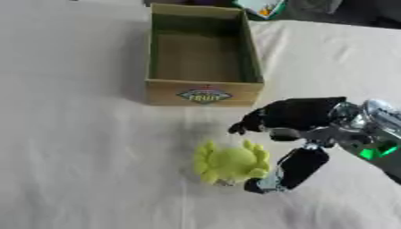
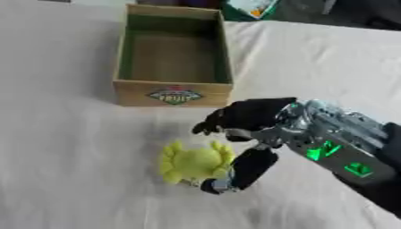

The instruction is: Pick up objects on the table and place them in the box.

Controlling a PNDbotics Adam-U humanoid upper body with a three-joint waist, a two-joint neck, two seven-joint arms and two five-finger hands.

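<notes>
yellow-green crab-shaped toy (image 1: 231,162) on white tablecloth (image 1: 78,156), just in front of box, right hand (image 1: 294,134) at its right side — fingers above, thumb below, spread around toy, cardboard box (image 1: 203,91) open, front label reads "fruit" (image 1: 204,96)

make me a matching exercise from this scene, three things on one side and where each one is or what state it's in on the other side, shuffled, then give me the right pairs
Things:
1. box
2. yellow-green toy
3. right hand

Places or states:
A. comes in from the right, fingers above the toy, thumb beside it
B. lies on the white cloth, nearer than the box
C. stands open at the far side, nothing visible inside, a label on its near wall

Pairs: 1-C, 2-B, 3-A
</notes>
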